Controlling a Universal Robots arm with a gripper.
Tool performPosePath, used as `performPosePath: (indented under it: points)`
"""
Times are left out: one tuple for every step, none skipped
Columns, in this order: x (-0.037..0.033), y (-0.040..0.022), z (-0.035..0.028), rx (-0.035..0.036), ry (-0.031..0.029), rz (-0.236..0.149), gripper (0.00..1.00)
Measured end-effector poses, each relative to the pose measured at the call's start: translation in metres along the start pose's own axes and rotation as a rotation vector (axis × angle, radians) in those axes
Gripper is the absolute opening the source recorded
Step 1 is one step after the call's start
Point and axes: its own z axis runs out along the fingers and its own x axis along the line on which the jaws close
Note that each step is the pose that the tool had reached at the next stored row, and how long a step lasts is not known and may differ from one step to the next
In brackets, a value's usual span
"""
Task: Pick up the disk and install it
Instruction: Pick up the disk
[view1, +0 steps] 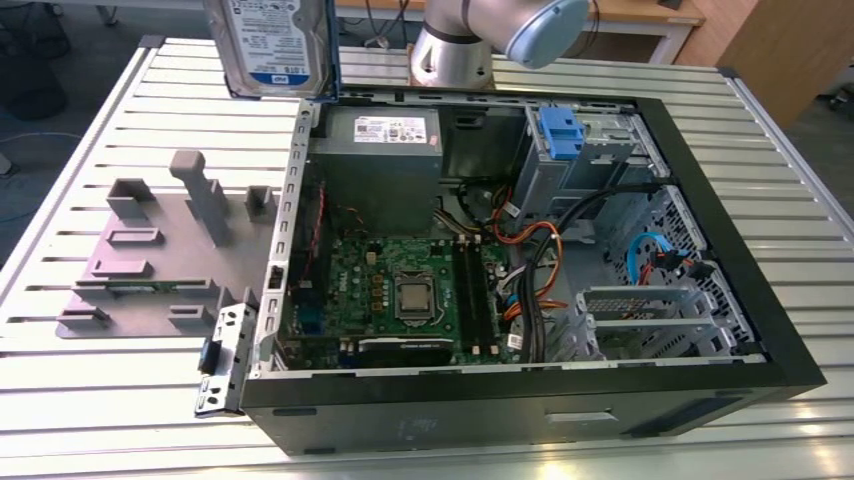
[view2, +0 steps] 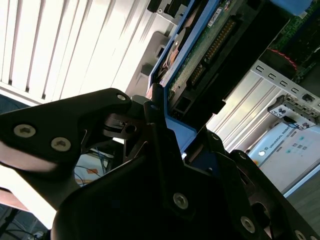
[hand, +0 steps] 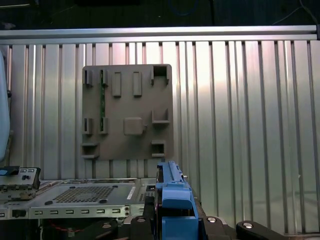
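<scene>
Gripper (view2: 159, 117) apparently clamped on the disk (view1: 274, 40), whose blue-and-white label (view1: 291, 72) has print too small to read.

Arm (view1: 454, 55), just beyond the computer case (view1: 534, 405): silver-grey tube; pale blue rounded joint cap; gripper (view2: 156, 117) matte black, angular plates and links; silver round-head screws dotted across it, seen in both wrist views.

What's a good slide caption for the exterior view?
The disk held over the slatted table beside an open computer case and grey fixture plate.
</scene>
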Motion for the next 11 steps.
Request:
performPosePath:
  points:
    - [0.0,-0.0013,-0.0001,0.0,0.0,0.0,0.37]
    - [-0.0001,-0.0026,-0.0001,0.0,0.0,0.0,0.37]
    - [-0.0001,-0.0039,-0.0001,0.0,0.0,0.0,0.37]
    - [-0.0002,-0.0052,-0.0002,-0.0001,0.0,0.0,0.37]
    - [-0.0002,-0.0065,-0.0003,-0.0001,0.0,0.0,0.37]
    - [-0.0003,-0.0078,-0.0004,-0.0001,0.0,0.0,0.37]
    - [-0.0003,-0.0091,-0.0005,-0.0002,0.0,0.0,0.37]
    - [-0.0004,-0.0104,-0.0005,-0.0002,0.0,0.0,0.37]
    - [-0.0004,-0.0117,-0.0005,-0.0002,0.0,0.0,0.37]
    - [-0.0005,-0.013,-0.0006,-0.0003,0.0,0.0,0.37]
    - [-0.0005,-0.0142,-0.0007,-0.0003,0.0001,0.0,0.37]
